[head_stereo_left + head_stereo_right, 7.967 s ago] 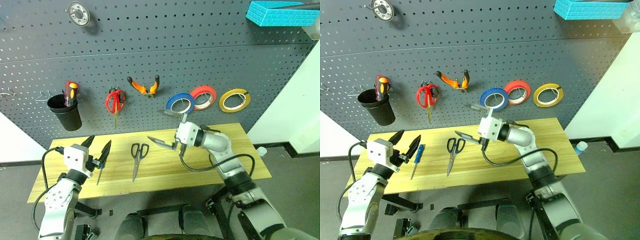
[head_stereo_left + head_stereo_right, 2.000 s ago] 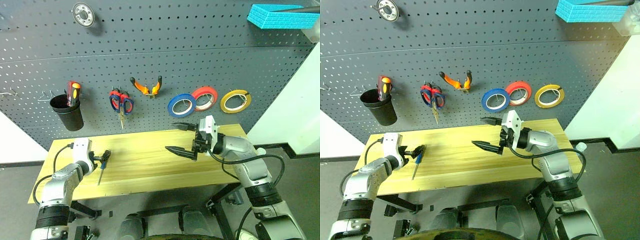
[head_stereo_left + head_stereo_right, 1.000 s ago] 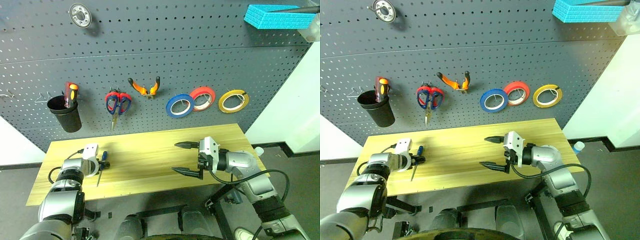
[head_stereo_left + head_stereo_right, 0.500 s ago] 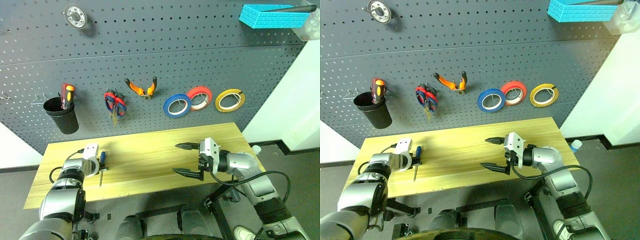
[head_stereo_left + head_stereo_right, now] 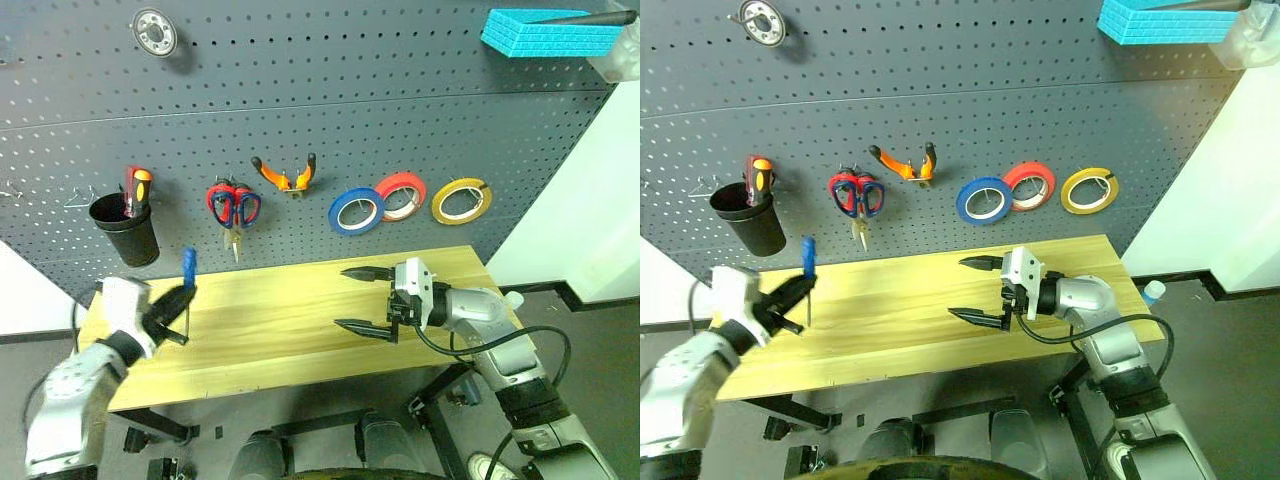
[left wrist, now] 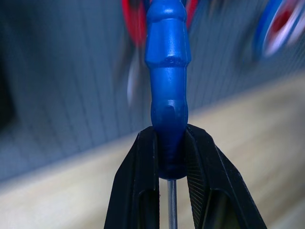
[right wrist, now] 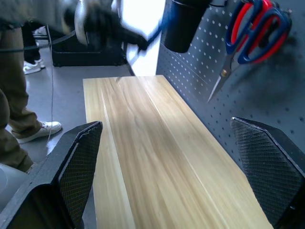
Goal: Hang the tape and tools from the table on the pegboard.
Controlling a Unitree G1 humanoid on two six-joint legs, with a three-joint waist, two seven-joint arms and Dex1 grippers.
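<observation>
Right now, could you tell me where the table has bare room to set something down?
Nearly all of the table is bare, from the left hand holding the blue screwdriver to the open right hand. The pegboard above is crowded.

A black cup [image 5: 125, 226] holding a red-and-orange screwdriver [image 5: 135, 189], red-handled scissors [image 5: 221, 204], blue [image 5: 356, 211] and red tape rolls [image 5: 401, 195] hang along the pegboard; a turquoise block [image 5: 545, 31] sits top right.
</observation>
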